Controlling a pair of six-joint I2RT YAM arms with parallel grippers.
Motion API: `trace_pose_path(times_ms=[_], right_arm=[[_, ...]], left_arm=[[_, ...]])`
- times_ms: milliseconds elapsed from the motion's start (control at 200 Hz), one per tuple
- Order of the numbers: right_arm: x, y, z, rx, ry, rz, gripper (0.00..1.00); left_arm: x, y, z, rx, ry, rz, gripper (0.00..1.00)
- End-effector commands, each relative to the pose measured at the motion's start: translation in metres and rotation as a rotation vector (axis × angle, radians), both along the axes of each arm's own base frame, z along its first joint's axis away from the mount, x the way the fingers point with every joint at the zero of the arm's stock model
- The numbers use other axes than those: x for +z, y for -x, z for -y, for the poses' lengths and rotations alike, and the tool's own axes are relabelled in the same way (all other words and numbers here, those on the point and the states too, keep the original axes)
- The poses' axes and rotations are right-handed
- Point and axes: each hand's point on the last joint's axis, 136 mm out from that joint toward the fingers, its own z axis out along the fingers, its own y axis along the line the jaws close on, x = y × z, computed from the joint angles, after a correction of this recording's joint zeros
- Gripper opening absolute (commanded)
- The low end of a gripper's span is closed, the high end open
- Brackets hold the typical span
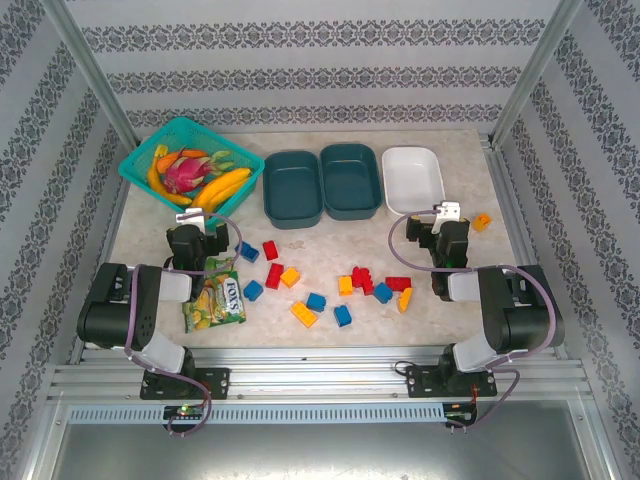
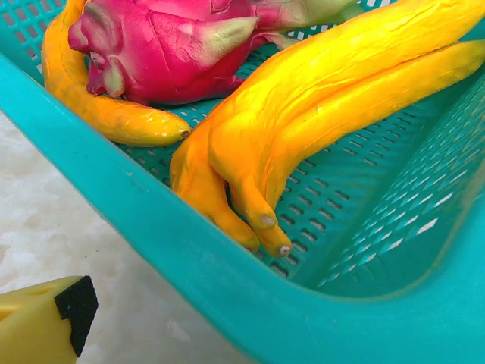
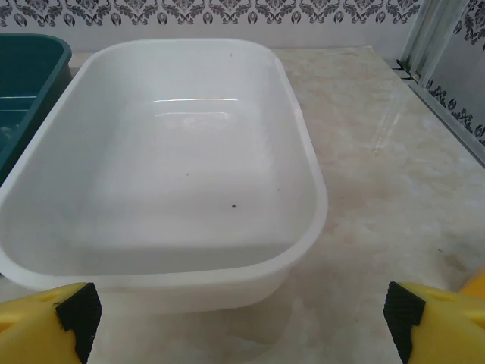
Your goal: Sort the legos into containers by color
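**Counter** point(image 1: 330, 235): pale marbled top, with patterned panels on three sides and a metal rail along the near edge.

**Containers**: a row at the far side, centre to right.
- The left teal tub point(image 1: 293, 190) and right teal tub point(image 1: 350, 180) stand side by side, rims touching or nearly so.
- The white tub point(image 1: 412, 180) stands just beside the right teal tub.
- All three are empty.
- In the right wrist view, the white tub's rounded near rim lies just ahead of the fingertips point(image 3: 53, 315). Bare counter runs from the tub's right wall out to the frame rail.

**Mesh basket** point(image 1: 150, 145): turquoise, at the far left, set at an angle. It holds a dragon fruit point(image 2: 159, 45) and long yellow fruit point(image 2: 326, 98).

**Legos** point(image 1: 316, 301): red, blue and yellow-orange, loose on the counter in a band across the middle, between the two arms and nearer than the tubs. A stray orange lego point(image 1: 482, 222) lies apart, right of the right gripper and near the right edge.

**Snack packet** point(image 1: 213, 300): green, lying flat beside the left arm, left of the legos.

**Left gripper** point(image 1: 203, 222): jaws spread, nothing held, at the basket's near rim. In the left wrist view one pad sits low over the counter, just short of that rim.

**Right gripper** point(image 1: 445, 212): released, jaws wide with nothing between them, just short of the white tub's near right corner.

**Open room**: a bare strip runs between the tub row and the band of legos.
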Motion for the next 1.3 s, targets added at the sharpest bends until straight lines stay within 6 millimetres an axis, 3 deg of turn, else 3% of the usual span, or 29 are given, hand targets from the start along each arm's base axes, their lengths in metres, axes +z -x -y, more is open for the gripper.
trace_pose_path(times_ms=[0, 654, 894, 974, 1049, 1179, 1299], right_arm=[[0.010, -0.003, 0.002, -0.002, 0.000, 0.034, 0.98], [0.011, -0.003, 0.001, 0.000, 0.002, 0.033, 0.98], [0.034, 0.003, 0.004, -0.042, 0.038, 0.018, 0.98], [0.048, 0.004, 0.003, -0.050, 0.056, 0.012, 0.98], [0.073, 0.007, 0.004, -0.079, 0.071, 0.075, 0.98], [0.134, 0.011, 0.001, -0.114, 0.101, 0.155, 0.98], [0.201, 0.017, -0.009, -0.105, 0.097, 0.272, 0.98]], left_arm=[[0.011, -0.004, -0.002, 0.007, -0.011, 0.049, 1.00], [0.012, -0.004, -0.002, 0.006, -0.009, 0.052, 1.00], [0.052, 0.002, -0.004, 0.025, -0.019, 0.057, 1.00], [0.065, 0.007, -0.006, 0.043, -0.021, 0.066, 1.00], [0.079, 0.014, -0.010, 0.068, -0.017, 0.073, 1.00], [0.107, 0.025, -0.015, 0.122, 0.021, 0.108, 1.00], [0.125, 0.031, -0.001, 0.089, 0.066, 0.119, 1.00]])
